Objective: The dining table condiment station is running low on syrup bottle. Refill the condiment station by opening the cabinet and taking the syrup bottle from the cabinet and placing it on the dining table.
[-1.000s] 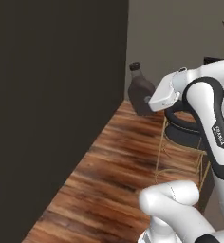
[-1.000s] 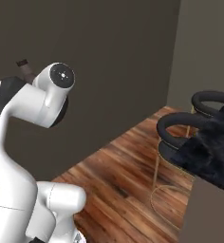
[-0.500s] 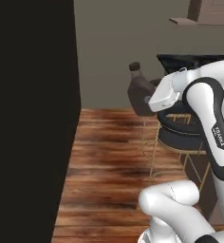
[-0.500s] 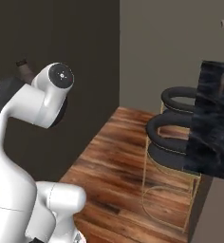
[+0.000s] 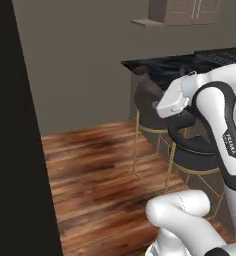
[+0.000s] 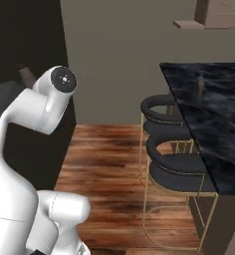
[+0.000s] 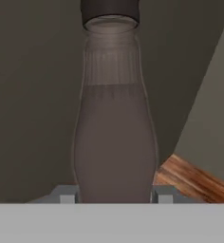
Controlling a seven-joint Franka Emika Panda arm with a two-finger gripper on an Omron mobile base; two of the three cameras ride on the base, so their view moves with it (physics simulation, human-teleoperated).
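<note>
The fingers [image 7: 66, 193] clamp the syrup bottle [image 7: 115, 137] at its base, as before. We see the base has turned: now the dining table [image 6: 216, 127] and stools [image 6: 176, 169] appear at the right.
</note>
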